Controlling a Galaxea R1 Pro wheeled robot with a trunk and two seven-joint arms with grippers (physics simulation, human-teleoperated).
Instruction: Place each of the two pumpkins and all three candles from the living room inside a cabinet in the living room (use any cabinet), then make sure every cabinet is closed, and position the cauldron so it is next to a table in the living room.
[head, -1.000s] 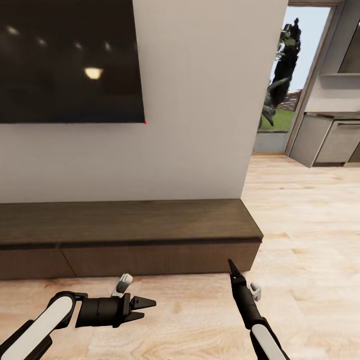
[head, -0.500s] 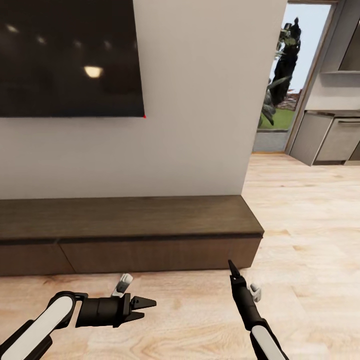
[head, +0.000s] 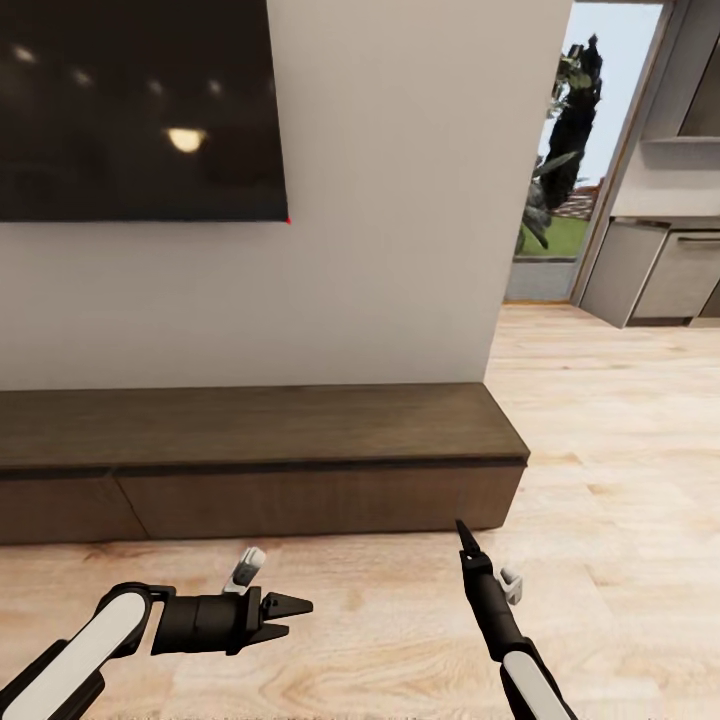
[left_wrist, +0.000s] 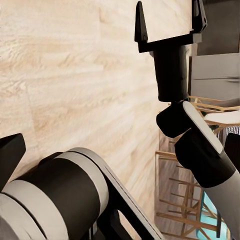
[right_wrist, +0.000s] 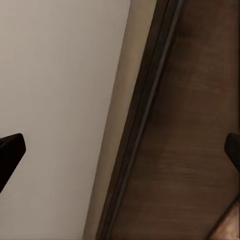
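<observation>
Cabinet first: the long low dark unit runs along the foot of the wall under the dark screen, its right end just past the right gripper's reach line, and every drawer front you can see sits flush and shut. No pumpkin, candle or cauldron shows from here, so my read is that you are either checking the fronts or about to go and fetch. If you mean to open a drawer, the fronts have no handles; you will likely need to catch a top edge or the seam between two fronts, so square the base to the unit before reaching and come in low.

Your left gripper hangs near the floor, well short of the cabinet, forearm lying roughly level and pointing to the right across your front; its dark fingers stand apart with nothing between them.

Your right gripper points forward toward the cabinet's right end, forearm angled up and away from you, tip near the base of the front but apart from it. In the left wrist view its two fingers are spread wide and empty, and its own camera looks at the cabinet top meeting the wall.

Keep both arms tucked if you drive off, since the right tip could clip the wood.
</observation>
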